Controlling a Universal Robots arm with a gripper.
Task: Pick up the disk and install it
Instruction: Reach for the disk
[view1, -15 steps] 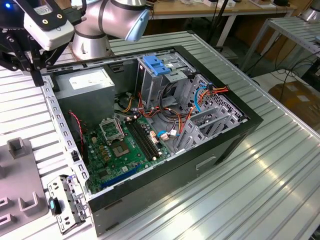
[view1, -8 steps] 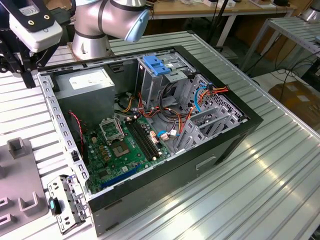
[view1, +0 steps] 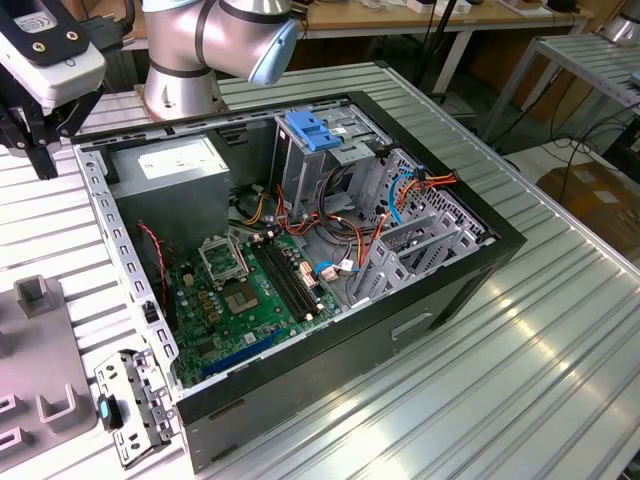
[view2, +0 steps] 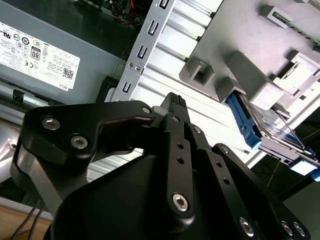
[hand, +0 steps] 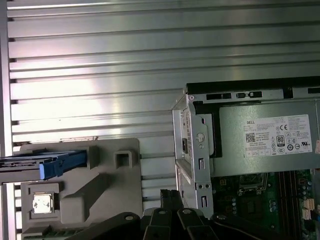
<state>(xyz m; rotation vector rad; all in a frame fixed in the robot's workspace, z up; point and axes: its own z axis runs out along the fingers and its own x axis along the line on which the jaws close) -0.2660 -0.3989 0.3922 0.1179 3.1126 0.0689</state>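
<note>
The disk (hand: 45, 164) stands on edge in a slot of the grey fixture (hand: 105, 187); its blue carrier frames the silver body. In the second wrist view the disk (view2: 267, 127) sits at the fixture's (view2: 235, 55) far side. My gripper (view1: 42, 165) hangs over the ribbed table off the exterior view's left corner of the open computer case (view1: 300, 250). In both wrist views its black fingertips (hand: 170, 196) (view2: 173, 100) lie together with nothing between them. The gripper is shut and well apart from the disk.
The case holds a grey power supply (view1: 170, 160), a motherboard (view1: 240, 290), coloured cables and a metal drive cage with a light-blue latch (view1: 310, 130). A loose metal bracket (view1: 135, 405) lies by the case's near corner. Ribbed table (view1: 520, 350) stretches to the exterior view's right.
</note>
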